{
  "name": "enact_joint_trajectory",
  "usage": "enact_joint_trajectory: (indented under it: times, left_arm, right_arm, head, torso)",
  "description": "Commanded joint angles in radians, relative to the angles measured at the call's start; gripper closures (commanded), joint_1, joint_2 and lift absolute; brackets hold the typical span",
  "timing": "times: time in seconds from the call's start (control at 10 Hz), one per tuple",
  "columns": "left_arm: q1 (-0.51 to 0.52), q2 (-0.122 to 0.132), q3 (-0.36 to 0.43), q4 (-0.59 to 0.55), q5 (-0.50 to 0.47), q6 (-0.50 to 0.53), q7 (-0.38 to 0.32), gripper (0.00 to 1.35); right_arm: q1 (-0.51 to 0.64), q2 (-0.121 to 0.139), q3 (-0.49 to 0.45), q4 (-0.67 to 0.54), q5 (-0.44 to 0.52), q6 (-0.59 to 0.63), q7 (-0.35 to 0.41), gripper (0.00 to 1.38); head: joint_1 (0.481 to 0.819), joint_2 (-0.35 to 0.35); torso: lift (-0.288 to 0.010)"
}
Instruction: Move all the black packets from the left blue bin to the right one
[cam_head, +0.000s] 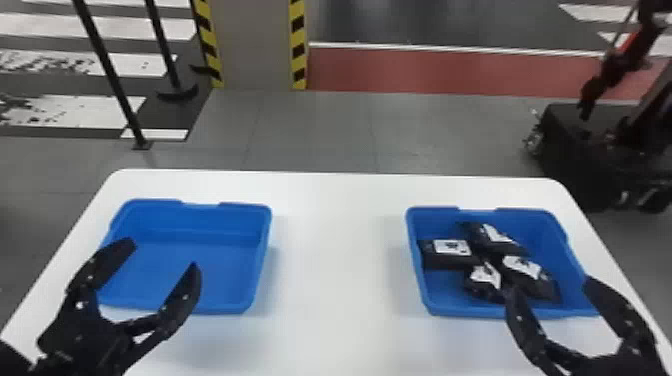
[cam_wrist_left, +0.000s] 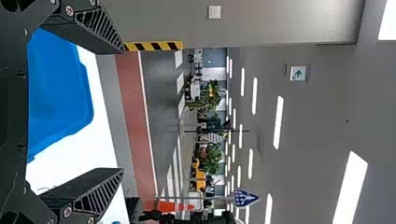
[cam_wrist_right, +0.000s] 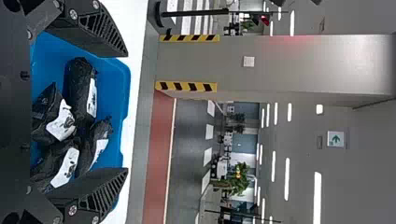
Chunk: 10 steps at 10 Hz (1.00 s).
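Note:
My left gripper is open above the near side of the left blue bin, which has a bare floor. Over the near right part of the right blue bin, my right gripper stands open with nothing held. Several black packets with white labels lie heaped in that bin, among them one packet at its left wall. In the left wrist view the left gripper has its fingers wide apart beside the blue bin. The right wrist view shows the right gripper spread, with a black packet beyond it.
Both bins stand on a white table, with a wide stretch of tabletop between them. Behind the table are a pillar with striped edges, black poles at the left and a dark wheeled machine at the right.

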Motion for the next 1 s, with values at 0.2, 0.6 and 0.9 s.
enact_joint_trajectory:
  times: [0.2,0.6,0.9]
  left_arm:
    - [0.0,0.008,-0.012,0.0,0.005,0.018,0.0,0.13]
    - [-0.002,0.009,-0.015,0.0,0.011,0.031,0.0,0.13]
    - [-0.002,0.008,-0.015,0.0,0.011,0.028,0.0,0.13]
  right_arm:
    - [0.0,0.001,0.0,0.0,-0.003,0.0,0.0,0.16]
    - [0.0,0.001,0.0,0.0,-0.005,0.002,0.0,0.16]
    - [-0.002,0.001,0.0,0.0,-0.006,0.005,0.0,0.16]
  head:
    - [0.695,-0.021]
    - [0.695,-0.03]
    - [0.695,-0.03]
  torso:
    - [-0.11]
    - [-0.11]
    - [-0.11]
